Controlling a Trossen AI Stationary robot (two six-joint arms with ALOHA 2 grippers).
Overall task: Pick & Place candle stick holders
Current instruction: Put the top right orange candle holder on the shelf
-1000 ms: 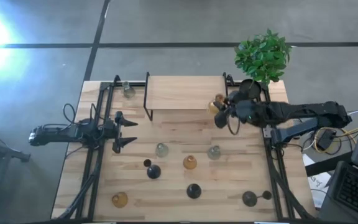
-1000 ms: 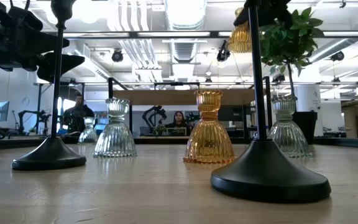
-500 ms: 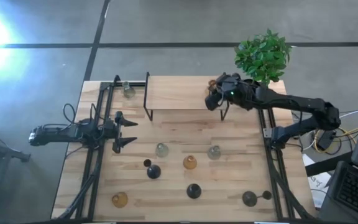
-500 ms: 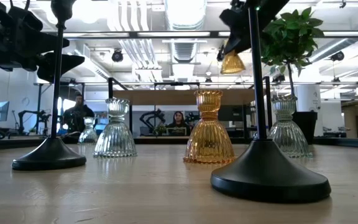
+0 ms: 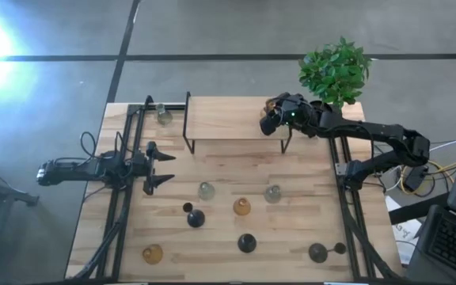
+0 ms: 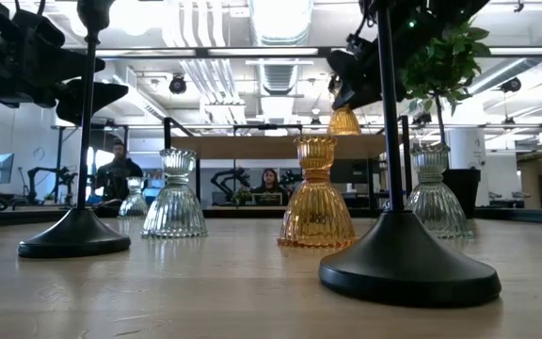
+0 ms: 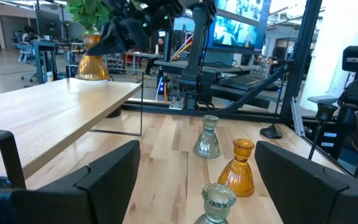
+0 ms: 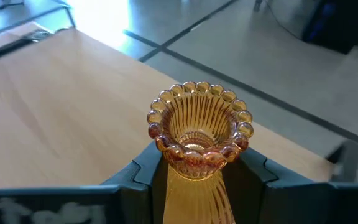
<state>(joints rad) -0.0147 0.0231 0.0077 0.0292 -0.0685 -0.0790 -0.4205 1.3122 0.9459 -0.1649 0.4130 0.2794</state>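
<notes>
Three amber glass holders (image 5: 242, 207), three clear-grey glass holders (image 5: 206, 190), three black stemmed holders (image 5: 246, 242), one green potted plant (image 5: 335, 71), one wooden shelf (image 5: 224, 117), one worktop (image 5: 307, 170)

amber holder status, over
Right gripper shut on amber holder, over shelf right end. Left gripper open, waiting at left. Plant close by.

I hold one amber ribbed glass holder (image 8: 199, 140) upright by its neck, beaded rim up, over the wooden shelf's (image 5: 224, 119) right end. The other candle stick holders (image 5: 242, 207), amber, clear-grey and black, stand scattered on the table.
</notes>
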